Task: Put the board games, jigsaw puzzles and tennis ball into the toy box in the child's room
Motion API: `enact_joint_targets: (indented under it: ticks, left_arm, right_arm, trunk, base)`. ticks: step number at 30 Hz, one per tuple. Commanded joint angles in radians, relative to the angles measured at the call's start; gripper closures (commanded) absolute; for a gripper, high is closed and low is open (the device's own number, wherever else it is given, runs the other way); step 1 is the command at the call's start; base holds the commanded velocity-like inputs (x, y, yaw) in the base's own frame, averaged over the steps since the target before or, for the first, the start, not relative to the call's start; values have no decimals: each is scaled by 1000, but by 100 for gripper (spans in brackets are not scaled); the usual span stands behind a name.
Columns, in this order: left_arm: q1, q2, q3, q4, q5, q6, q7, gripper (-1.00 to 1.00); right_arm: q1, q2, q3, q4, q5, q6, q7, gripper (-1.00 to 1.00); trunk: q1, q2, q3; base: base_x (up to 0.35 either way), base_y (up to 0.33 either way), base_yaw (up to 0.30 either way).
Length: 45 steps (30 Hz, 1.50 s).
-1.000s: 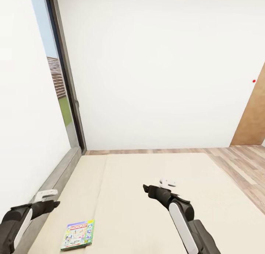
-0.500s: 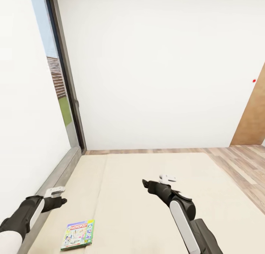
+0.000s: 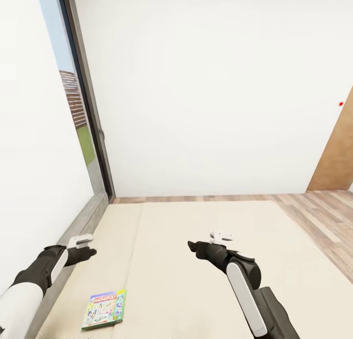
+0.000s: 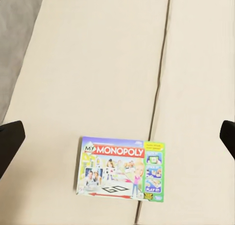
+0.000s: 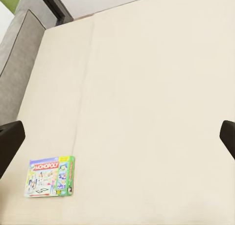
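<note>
Open mattress all around the board game (image 3: 104,309); approach unobstructed from above. Grey bed frame (image 3: 73,243) and window wall (image 3: 34,182) nearby at left.

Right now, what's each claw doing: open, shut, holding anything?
Left claw: open, empty, above the bed.
Right claw: open, empty.

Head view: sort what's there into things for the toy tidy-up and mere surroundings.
For the job:
- Monopoly board game, flat on the bed
- left gripper and right gripper, both open

Surroundings:
- window
- white wall
- wood floor
</note>
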Motion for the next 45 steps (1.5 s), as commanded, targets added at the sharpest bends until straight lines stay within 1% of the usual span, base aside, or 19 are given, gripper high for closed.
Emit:
enact_joint_targets:
  ticks: [1, 4, 6, 9, 11, 18, 20, 24, 27, 29, 30, 31, 32, 33, 34, 35, 38, 41, 45]
  left_arm:
    - [-2, -16, 2, 1, 4, 5, 1, -100]
    - [-2, -41, -8, 4, 3, 3, 13, -100]
    - [-3, -54, -36, 5, 4, 2, 30, -100]
    - [-3, -60, -69, 5, 5, 2, 42, -100]
    - [-3, -61, -78, 6, 6, 2, 45, -100]
    - [-3, -62, -87, 7, 7, 2, 48, -100]
    - [-3, -62, -88, 7, 7, 2, 48, -100]
    - [-3, -61, -88, 7, 7, 1, 49, -100]
    - [-3, -59, -87, 7, 7, 1, 49, -100]
    - [-4, -57, -87, 7, 7, 2, 48, -100]
    - [-4, -56, -86, 7, 7, 2, 48, -100]
    - [-5, -56, -86, 7, 8, 4, 48, -100]
    - [-5, -57, -86, 6, 8, 5, 48, -100]
    - [-6, -59, -85, 5, 8, 6, 48, -100]
    - [-8, -59, -85, 4, 8, 6, 48, -100]
    - [-13, -59, -85, 3, 8, 6, 48, -100]
    - [-25, -58, -85, 4, 8, 3, 48, -100]
    - [-30, -59, -85, 4, 8, 2, 48, -100]
    - [-32, -61, -84, 4, 7, 1, 49, -100]
  right_arm:
    - [-2, 0, 0, -3, -11, 6, -10, -100]
    - [-4, 1, 0, -5, -13, 25, -10, -100]
    - [-17, 2, -1, -6, -18, 60, -10, -100]
    - [-33, 3, -2, -6, -21, 105, -10, -100]
    - [-37, 4, -2, -6, -23, 126, -10, -100]
    - [-43, 7, -2, -27, -27, 177, -9, -100]
    - [-43, 15, -2, -31, -28, 184, -7, -100]
    - [-50, 62, -1, -36, -29, 202, -1, -100]
    - [-56, 69, -2, -37, -31, 201, 39, -100]
    - [-59, 71, -9, -38, -34, 197, 158, -100]
    - [-59, 70, -15, -38, -34, 196, 200, -100]
    - [-59, 67, -34, -38, -34, 194, 296, -100]
    - [-59, 65, -46, -38, -35, 193, 346, -100]
    - [-57, 59, -74, -38, -35, 191, 445, -100]
    - [-56, 55, -89, -38, -34, 190, 493, -100]
    - [-54, 50, -115, -38, -32, 189, 580, -100]
    - [-50, 36, -167, -37, -29, 181, 729, -100]
    - [-47, 19, -193, -37, -30, 153, 795, -100]
    - [-46, 9, -213, -37, -35, 120, 859, -100]
  trunk:
    - [1, -3, -4]
    - [1, -3, -9]
    - [1, -3, -12]
    - [1, -3, -17]
    - [1, -3, -21]
    - [1, -3, -32]
    - [1, -3, -36]
    - [1, -3, -42]
    - [1, -3, -47]
    - [1, -3, -51]
    - [1, -3, -52]
    - [1, -3, -54]
    - [1, -3, -55]
    - [1, -3, -57]
    - [1, -3, -59]
    - [1, -3, -60]
    - [1, -3, -65]
    - [1, -3, -70]
    - [1, -3, -77]
  base:
    - [0, 0, 0]
    - [0, 0, 0]
    - [0, 0, 0]
    - [0, 0, 0]
    - [0, 0, 0]
    - [0, 0, 0]
    - [0, 0, 0]
    - [0, 0, 0]
    - [0, 0, 0]
    - [0, 0, 0]
    - [0, 0, 0]
    - [0, 0, 0]
    - [0, 0, 0]
    - [0, 0, 0]
    - [0, 0, 0]
    - [0, 0, 0]
    - [0, 0, 0]
    - [0, 0, 0]
    - [0, 0, 0]
